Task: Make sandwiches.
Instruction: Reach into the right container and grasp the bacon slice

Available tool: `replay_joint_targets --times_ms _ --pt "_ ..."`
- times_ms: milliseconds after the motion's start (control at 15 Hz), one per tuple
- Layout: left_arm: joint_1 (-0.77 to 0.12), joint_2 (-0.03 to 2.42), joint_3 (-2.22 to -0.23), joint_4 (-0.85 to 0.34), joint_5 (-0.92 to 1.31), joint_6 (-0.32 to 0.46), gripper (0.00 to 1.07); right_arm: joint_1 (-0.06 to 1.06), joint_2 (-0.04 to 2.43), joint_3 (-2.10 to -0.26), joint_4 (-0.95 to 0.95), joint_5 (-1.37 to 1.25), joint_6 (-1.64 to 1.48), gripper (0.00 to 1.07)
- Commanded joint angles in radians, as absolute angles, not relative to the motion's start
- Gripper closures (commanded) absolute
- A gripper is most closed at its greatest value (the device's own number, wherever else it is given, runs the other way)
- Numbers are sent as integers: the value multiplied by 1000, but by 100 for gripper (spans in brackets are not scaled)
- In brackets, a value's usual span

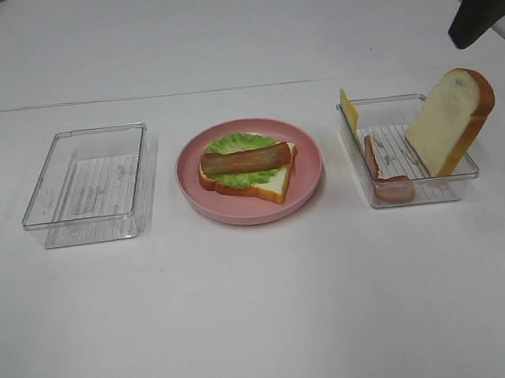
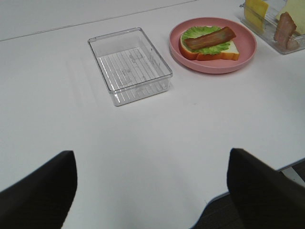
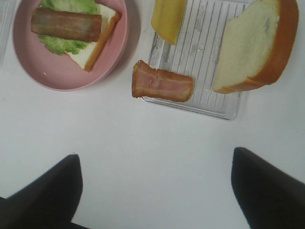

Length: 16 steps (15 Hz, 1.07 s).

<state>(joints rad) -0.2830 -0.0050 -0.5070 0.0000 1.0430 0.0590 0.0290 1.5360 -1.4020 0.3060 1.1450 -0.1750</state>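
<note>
A half-built sandwich sits on the pink plate (image 1: 307,163): one bread slice (image 1: 274,185), a green lettuce leaf (image 1: 236,143) and a bacon strip (image 1: 246,160) on top. The right clear tray (image 1: 428,194) holds a second bread slice (image 1: 450,121) leaning upright, a yellow cheese slice (image 1: 349,109) and another bacon strip (image 1: 378,175). My right gripper (image 3: 155,191) is open and empty, hovering above the table in front of that tray; its arm (image 1: 481,9) shows at the top right. My left gripper (image 2: 152,191) is open and empty, well short of the plate (image 2: 248,47).
An empty clear tray (image 1: 86,186) stands left of the plate, also in the left wrist view (image 2: 128,64). The white table's edge (image 2: 248,183) shows near the left gripper. The right wrist view shows the tray's bacon (image 3: 162,87) lying over the tray's near-left rim.
</note>
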Motion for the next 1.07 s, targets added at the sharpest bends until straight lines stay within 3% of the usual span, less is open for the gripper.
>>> replay_joint_targets --times_ms 67,467,1067 --pt "-286 -27 -503 -17 1026 53 26 87 1662 -1472 289 1173 -148 32" --pt "-286 -27 -503 -17 1026 53 26 239 1904 -1627 198 1220 14 32" --pt "-286 -27 -503 -17 1026 53 26 244 2083 -1662 210 1175 55 35"
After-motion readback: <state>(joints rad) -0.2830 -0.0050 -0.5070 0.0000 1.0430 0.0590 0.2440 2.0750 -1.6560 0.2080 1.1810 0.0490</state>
